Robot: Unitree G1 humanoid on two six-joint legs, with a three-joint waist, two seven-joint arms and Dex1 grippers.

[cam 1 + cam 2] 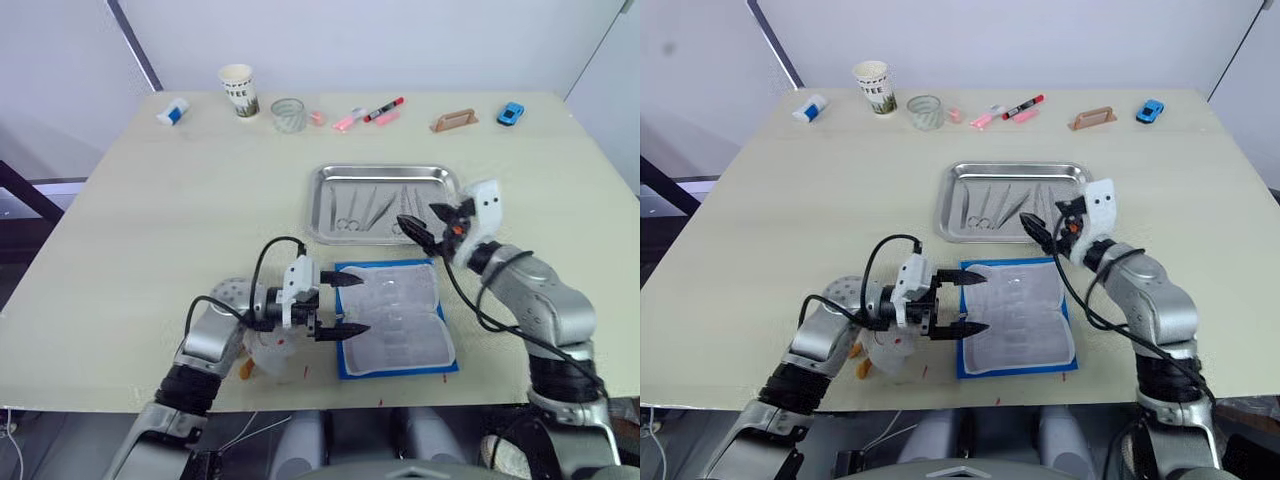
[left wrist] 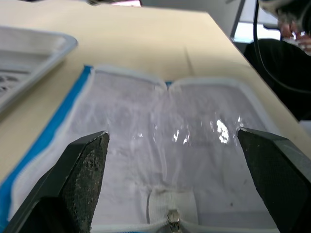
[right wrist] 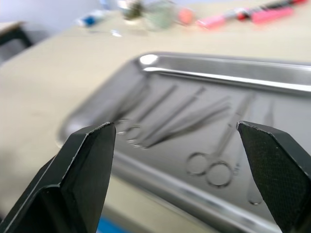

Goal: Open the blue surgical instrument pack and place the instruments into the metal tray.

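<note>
1. Instruments [image 1: 372, 208] lie inside the metal tray [image 1: 325, 222], several slim tools fanned across its floor; scissor handles show clearly in the right wrist view.
2. The blue surgical instrument pack [image 1: 396, 316] lies spread open on the table [image 1: 150, 200] just on the robot's side of the tray, whitish pocket lining up. Its pockets look empty, though glare on the clear plastic makes a last slim tool hard to rule out.
3. The left gripper [image 1: 342, 304] sits at the pack's left edge with fingers spread wide, holding nothing.
4. The right gripper [image 1: 425, 227] hovers over the tray's near right corner, fingers also parted wide and empty.
5. Judging from this, the task looks nearly or fully done. A sensible step is a check of the lining for anything left; if a tool remains, pinch it at mid-shaft with the fingers crosswise, lift it straight out of the pocket, and set it down on a bare part of the tray, not across the others.
6. Along the far edge of the table, well apart, stand a paper cup [image 1: 238, 90], a small glass [image 1: 288, 115], pink and red markers [image 1: 368, 114], a tan block [image 1: 454, 121] and a blue toy car [image 1: 511, 113]. None of them obstructs.
7. Black cables loop off both wrists; the right one hangs near the pack and could drag the fabric.
</note>
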